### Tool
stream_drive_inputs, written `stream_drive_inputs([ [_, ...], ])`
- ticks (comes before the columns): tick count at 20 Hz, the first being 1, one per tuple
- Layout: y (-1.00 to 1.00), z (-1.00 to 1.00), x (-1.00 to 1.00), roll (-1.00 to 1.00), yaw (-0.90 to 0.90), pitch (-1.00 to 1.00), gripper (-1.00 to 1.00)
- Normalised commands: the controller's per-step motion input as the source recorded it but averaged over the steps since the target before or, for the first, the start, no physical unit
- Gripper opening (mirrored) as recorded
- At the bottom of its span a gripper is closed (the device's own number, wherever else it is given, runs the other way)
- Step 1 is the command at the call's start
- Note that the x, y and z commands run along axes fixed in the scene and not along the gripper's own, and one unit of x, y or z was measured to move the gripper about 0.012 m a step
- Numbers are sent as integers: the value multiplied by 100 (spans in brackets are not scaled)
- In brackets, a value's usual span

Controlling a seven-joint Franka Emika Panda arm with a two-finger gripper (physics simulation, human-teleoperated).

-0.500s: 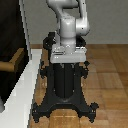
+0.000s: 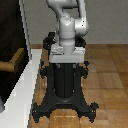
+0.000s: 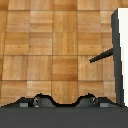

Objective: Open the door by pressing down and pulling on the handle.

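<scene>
The door (image 2: 9,30) is a tall black-brown panel at the exterior view's left, and it stands shut in its white frame (image 2: 26,30). The tan-brown handle (image 2: 13,61) sticks out from it at about the height of the pedestal's top. The arm rises out of the top of the exterior view, and the gripper shows there in front of the pedestal. In the wrist view the gripper (image 3: 65,102) shows as a wide dark body with two small grey fingertips set wide apart over the wooden floor, with nothing between them. A white frame edge (image 3: 121,45) with a thin dark bar (image 3: 102,56) sticking out lies to one side; the gripper is away from it.
The black pedestal (image 2: 65,85) with its spread feet stands in the middle of the wooden floor (image 2: 107,75). A white ledge (image 2: 20,95) runs along the foot of the door at the exterior view's left.
</scene>
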Motion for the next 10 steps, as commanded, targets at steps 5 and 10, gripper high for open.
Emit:
stream_drive_inputs([
  [5, 0, 40, 0, 0, 0, 0, 100],
  [10, 0, 80, 0, 0, 0, 0, 100],
])
